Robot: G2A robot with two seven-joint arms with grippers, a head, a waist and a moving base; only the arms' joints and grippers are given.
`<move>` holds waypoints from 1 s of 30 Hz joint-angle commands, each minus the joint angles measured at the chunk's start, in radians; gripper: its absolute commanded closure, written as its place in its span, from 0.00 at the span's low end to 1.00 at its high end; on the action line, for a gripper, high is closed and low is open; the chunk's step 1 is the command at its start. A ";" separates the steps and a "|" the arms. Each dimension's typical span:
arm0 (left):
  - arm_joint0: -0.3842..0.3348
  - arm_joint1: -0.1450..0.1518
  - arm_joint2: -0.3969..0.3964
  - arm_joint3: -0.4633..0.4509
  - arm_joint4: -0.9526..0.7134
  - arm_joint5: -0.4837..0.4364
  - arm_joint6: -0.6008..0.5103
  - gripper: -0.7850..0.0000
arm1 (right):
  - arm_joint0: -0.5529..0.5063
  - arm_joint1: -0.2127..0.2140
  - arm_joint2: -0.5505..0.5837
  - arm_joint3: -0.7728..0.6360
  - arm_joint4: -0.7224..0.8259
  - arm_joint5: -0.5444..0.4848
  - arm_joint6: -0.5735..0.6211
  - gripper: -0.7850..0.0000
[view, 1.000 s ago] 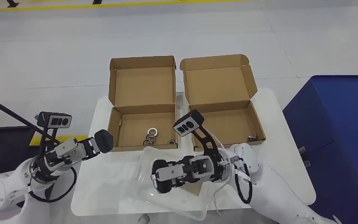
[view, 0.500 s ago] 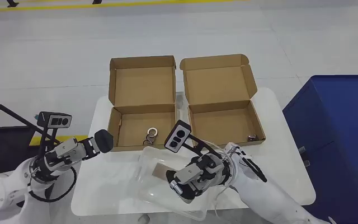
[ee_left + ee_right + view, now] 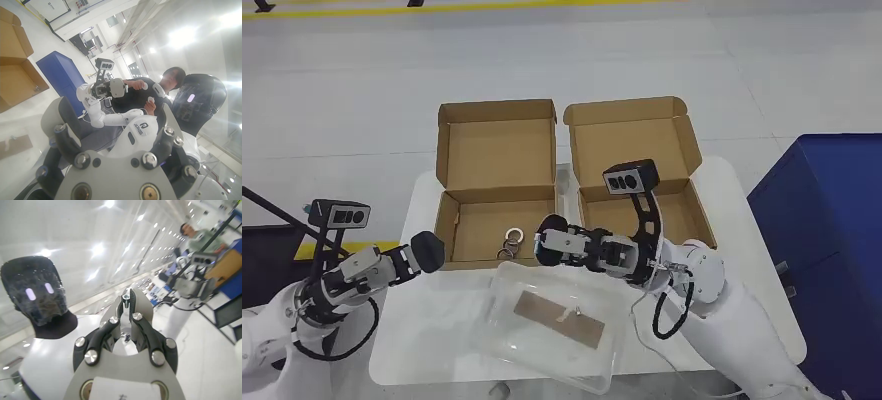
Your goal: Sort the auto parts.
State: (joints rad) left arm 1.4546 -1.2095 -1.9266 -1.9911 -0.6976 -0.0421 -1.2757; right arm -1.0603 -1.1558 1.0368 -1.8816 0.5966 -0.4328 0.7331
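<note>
My right gripper (image 3: pixel 126 297) is shut on a small silver bolt (image 3: pixel 125 301), pinched upright between its fingertips. From above, that gripper (image 3: pixel 548 241) hangs over the table between the clear plastic tray (image 3: pixel 504 335) and the front edge of the left cardboard box (image 3: pixel 474 226). Metal rings (image 3: pixel 513 240) lie in that box. The right cardboard box (image 3: pixel 642 222) holds small parts (image 3: pixel 698 246) in its near right corner. One small part (image 3: pixel 564 315) rests on a brown card (image 3: pixel 560 321) in the tray. My left gripper (image 3: pixel 428 250) is open with nothing between its fingers, left of the boxes (image 3: pixel 117 121).
Both box lids stand open toward the back. A blue cabinet (image 3: pixel 832 250) stands just right of the white table (image 3: pixel 442 330). The tray takes up the front middle of the table.
My right gripper has lifted out of the clear tray and swung back toward the left box with the bolt in it. The left arm has not moved.
</note>
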 commanded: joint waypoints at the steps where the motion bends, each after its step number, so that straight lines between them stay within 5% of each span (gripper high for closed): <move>1: 0.000 0.000 0.000 0.000 0.000 0.000 0.000 0.00 | -0.035 0.007 0.062 -0.001 -0.097 0.015 -0.075 1.00; 8: 0.000 0.000 0.000 0.000 0.000 0.000 0.000 0.00 | -0.196 0.046 0.313 0.012 -0.370 0.120 -0.181 1.00; 16: 0.000 0.000 0.000 0.000 0.000 0.000 0.000 0.00 | -0.356 0.082 0.486 0.041 -0.618 0.345 -0.110 1.00; 30: 0.000 0.000 0.000 0.000 0.000 0.000 0.000 0.00 | -0.084 0.072 0.265 0.302 -1.023 0.645 0.011 1.00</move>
State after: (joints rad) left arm 1.4546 -1.2095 -1.9266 -1.9911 -0.6976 -0.0421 -1.2757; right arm -1.1739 -1.0815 1.3227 -1.6108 -0.4020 0.1685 0.7178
